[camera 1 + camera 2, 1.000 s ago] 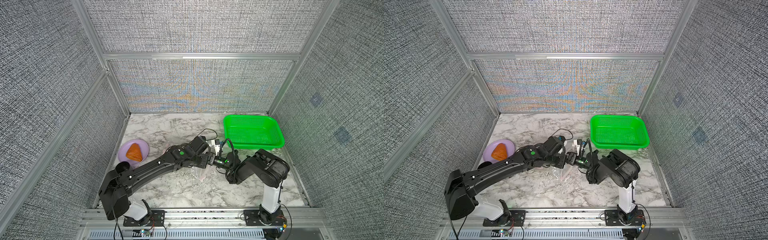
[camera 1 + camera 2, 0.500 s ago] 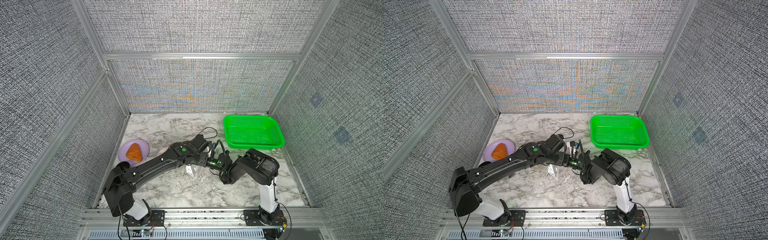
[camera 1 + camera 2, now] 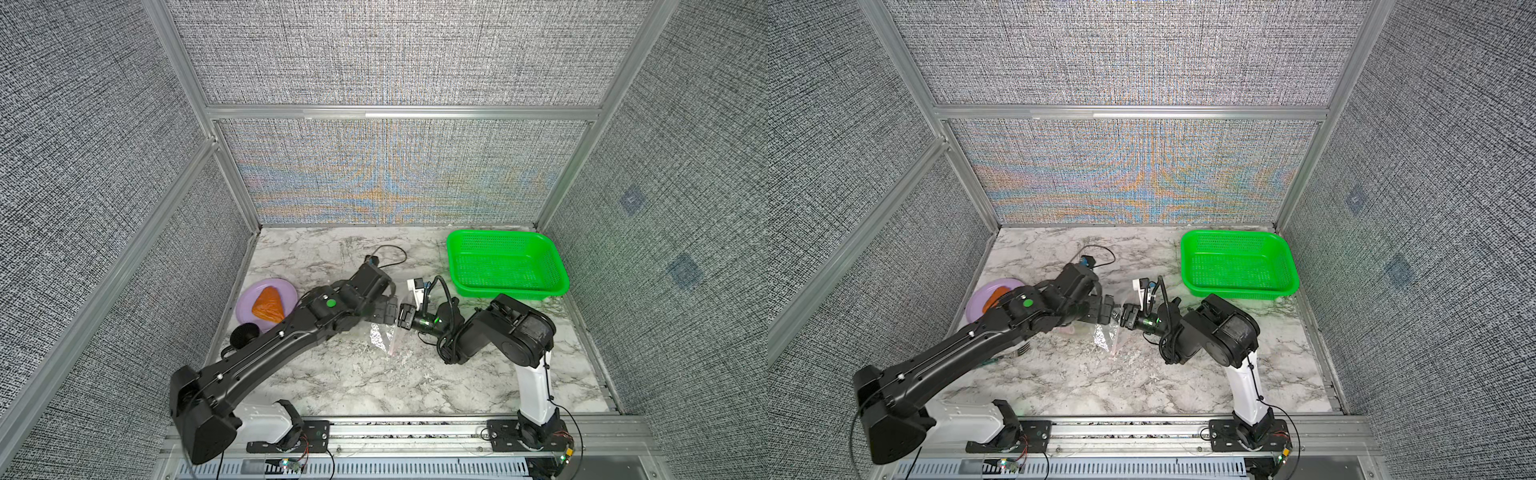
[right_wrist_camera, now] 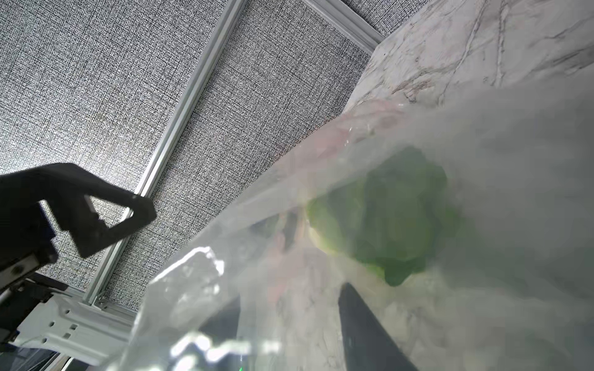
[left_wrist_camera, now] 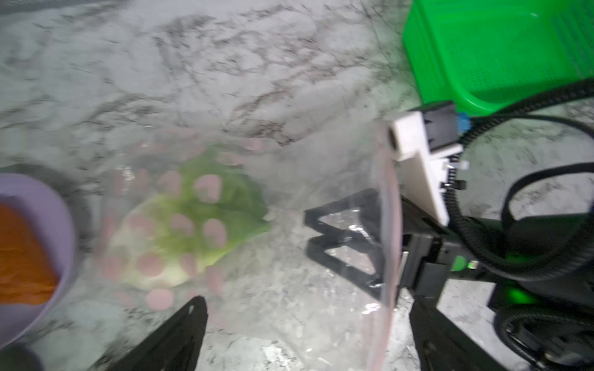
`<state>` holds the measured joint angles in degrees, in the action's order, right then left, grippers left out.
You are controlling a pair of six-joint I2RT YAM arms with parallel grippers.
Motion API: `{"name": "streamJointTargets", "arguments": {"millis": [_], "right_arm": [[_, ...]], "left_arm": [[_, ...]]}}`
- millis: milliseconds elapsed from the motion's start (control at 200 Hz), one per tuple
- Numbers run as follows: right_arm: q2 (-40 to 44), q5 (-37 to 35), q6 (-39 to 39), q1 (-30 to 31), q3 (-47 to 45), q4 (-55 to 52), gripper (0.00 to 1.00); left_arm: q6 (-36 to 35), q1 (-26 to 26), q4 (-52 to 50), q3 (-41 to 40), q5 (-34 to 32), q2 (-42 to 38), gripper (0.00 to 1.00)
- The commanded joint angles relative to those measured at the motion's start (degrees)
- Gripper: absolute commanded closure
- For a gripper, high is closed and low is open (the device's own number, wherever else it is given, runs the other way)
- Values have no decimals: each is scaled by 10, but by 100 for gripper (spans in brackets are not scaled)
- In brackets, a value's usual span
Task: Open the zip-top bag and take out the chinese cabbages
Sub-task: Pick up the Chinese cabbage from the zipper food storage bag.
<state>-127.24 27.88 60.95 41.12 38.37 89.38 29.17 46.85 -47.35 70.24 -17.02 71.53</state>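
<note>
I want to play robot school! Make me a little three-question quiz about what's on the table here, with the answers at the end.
1. True or false: the chinese cabbage lies inside the zip-top bag.
2. Fill in: the left gripper is ____ (open or shut).
3. The orange food lies: A in the zip-top bag, B on the purple plate, C in the left gripper.

Key: 1 true. 2 open. 3 B.
</note>
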Motion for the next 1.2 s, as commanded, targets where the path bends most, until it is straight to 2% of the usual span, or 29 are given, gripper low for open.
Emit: {"name": "streamJointTargets", "arguments": {"millis": [0, 105, 245, 520, 736, 846, 976, 1106, 1196], "right_arm": [[-6, 9, -2, -1, 4, 16, 48], [-7, 12, -5, -1, 5, 11, 48], [-5, 15, -8, -3, 4, 6, 48], [-3, 25, -7, -10, -7, 13, 48], [-12, 31, -2, -12, -4, 21, 48], [-15, 34, -2, -13, -1, 20, 48], [-16, 38, -1, -12, -2, 20, 48], [-19, 40, 1, -12, 0, 23, 48], [-20, 42, 3, -12, 0, 27, 48]], "left_arm": [[-35, -78, -56, -1, -25, -29, 0], [-47, -173, -104, 11, 37, -22, 5], [-35, -272, -124, 3, 116, 7, 0], [-34, -410, -93, 2, 191, 90, 0], [-42, -431, -71, 19, 258, 160, 1], [-51, -433, -75, 38, 284, 194, 12], [-47, -436, -56, 43, 269, 209, 22], [-49, -438, -45, 56, 262, 235, 23], [-52, -438, -44, 69, 263, 258, 19]]}}
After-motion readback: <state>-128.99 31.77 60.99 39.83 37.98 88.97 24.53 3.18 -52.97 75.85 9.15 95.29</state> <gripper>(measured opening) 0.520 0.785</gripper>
